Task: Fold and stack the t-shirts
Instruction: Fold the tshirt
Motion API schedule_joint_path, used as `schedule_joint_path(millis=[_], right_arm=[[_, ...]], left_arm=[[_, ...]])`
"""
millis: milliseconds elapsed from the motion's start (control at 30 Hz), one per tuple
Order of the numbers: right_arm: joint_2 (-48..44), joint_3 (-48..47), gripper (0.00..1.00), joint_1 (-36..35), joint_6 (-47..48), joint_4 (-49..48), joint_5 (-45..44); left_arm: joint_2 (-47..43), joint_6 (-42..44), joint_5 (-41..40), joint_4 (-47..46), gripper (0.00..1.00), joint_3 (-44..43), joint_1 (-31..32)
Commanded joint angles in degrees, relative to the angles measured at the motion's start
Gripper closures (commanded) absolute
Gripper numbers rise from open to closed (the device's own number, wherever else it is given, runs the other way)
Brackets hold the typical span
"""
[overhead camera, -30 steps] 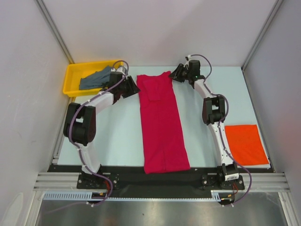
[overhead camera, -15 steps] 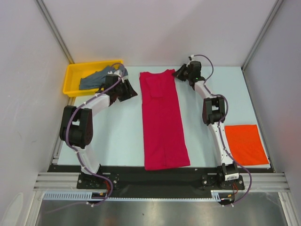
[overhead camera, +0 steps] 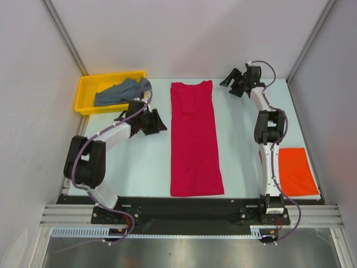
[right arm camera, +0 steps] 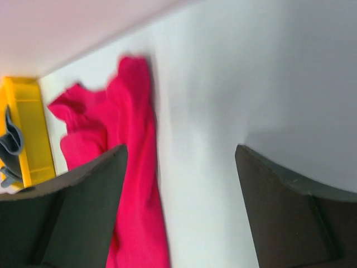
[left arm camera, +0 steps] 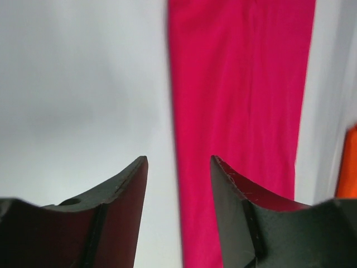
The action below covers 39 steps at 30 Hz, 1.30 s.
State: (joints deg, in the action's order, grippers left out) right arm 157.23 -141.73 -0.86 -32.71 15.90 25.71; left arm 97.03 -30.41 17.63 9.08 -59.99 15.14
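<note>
The crimson-pink t-shirt [overhead camera: 193, 137] lies flat as a long narrow strip down the middle of the table; it also shows in the left wrist view [left arm camera: 240, 111] and the right wrist view [right arm camera: 131, 184]. The orange-red t-shirt [overhead camera: 297, 171] lies folded at the near right, and its edge shows in the left wrist view [left arm camera: 348, 167]. The grey-blue t-shirt [overhead camera: 120, 91] lies crumpled in the yellow tray [overhead camera: 89, 84]. My left gripper [overhead camera: 158, 122] is open and empty just left of the crimson shirt. My right gripper [overhead camera: 233, 84] is open and empty to the right of the shirt's far end.
The yellow tray stands at the far left corner; its edge shows in the right wrist view [right arm camera: 28, 139]. Grey walls close in the table on the left, back and right. A black strip runs along the near edge [overhead camera: 189, 209].
Both grippers have drawn away from the crimson shirt's far end: the left one nearer, the right one to the right. The shirt now lies straighter.
</note>
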Motion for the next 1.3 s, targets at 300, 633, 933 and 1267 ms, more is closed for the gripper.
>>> schedule_joint_path(millis=[300, 633, 933, 1267], right_arm=[[-62.36, 67.15, 0.2, -12.2, 8.54, 24.18, 1.8], [-95.52, 106.2, 0.39, -23.13, -0.42, 20.31, 4.34], [-103.71, 119.39, 0.44, -22.08, -3.93, 18.39, 0.13], [-102.39, 122.56, 0.46, -22.08, -5.97, 12.14, -2.78]], left_arm=[[-34.08, -15.1, 1.97, 9.02, 0.41, 29.56, 14.82], [-36.74, -25.48, 0.49, 7.85, 0.45, 38.9, 22.12], [-33.13, -28.29, -2.59, 7.19, 0.49, 39.33, 27.58], [-32.09, -30.85, -1.99, 1.12, 0.53, 43.37, 27.67]])
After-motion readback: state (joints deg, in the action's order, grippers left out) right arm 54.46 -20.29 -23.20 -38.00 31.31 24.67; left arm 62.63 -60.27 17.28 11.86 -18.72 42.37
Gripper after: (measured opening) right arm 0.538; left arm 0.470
